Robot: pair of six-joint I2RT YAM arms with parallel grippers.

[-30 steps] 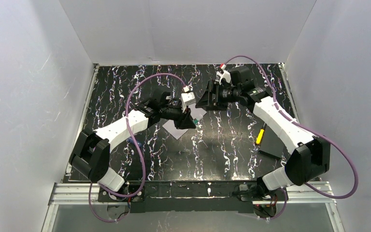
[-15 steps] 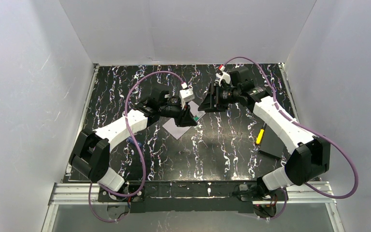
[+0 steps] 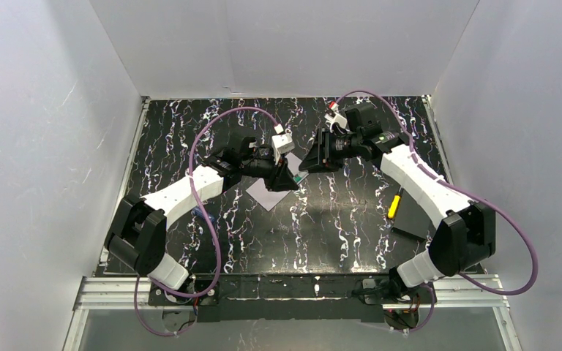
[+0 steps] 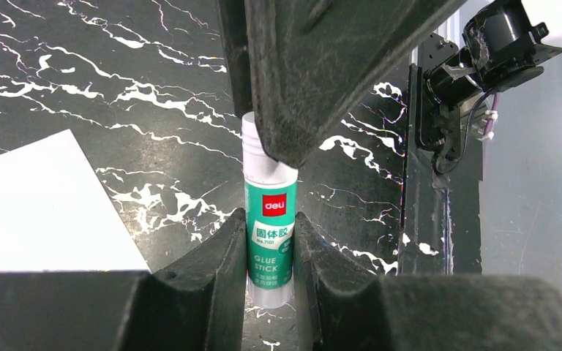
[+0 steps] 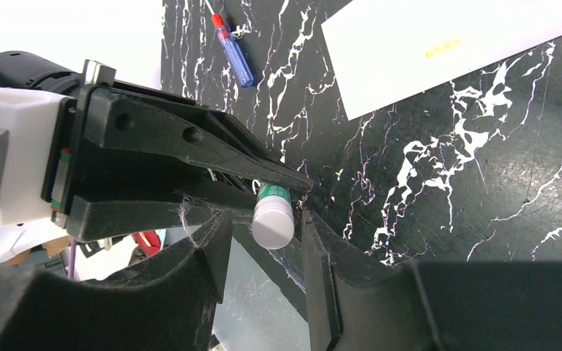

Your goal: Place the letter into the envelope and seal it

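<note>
White walls and a black marbled table [image 3: 336,219] frame the scene. A glue stick [image 4: 270,219] is clamped by its green body in the left gripper [image 4: 268,245] and held above the table. Its white cap [image 5: 273,225] is straddled by the right gripper [image 5: 265,218], whose jaws stand apart; a slim gap is seen on at least one side, so no firm hold is judged yet. Just beside and below the left gripper, the envelope [image 3: 267,196] lies flat on the table. The letter is not seen in any view, and whether it is inside cannot be told. Uncapping is judged to be the step in hand. If the cap is pinched off-centre or pulled at an angle, the stick could be twisted or dragged out of the left grip and dropped onto the envelope. With the fingers of both arms so near each other, a knock between them could also be caused by a small misalignment.
</note>
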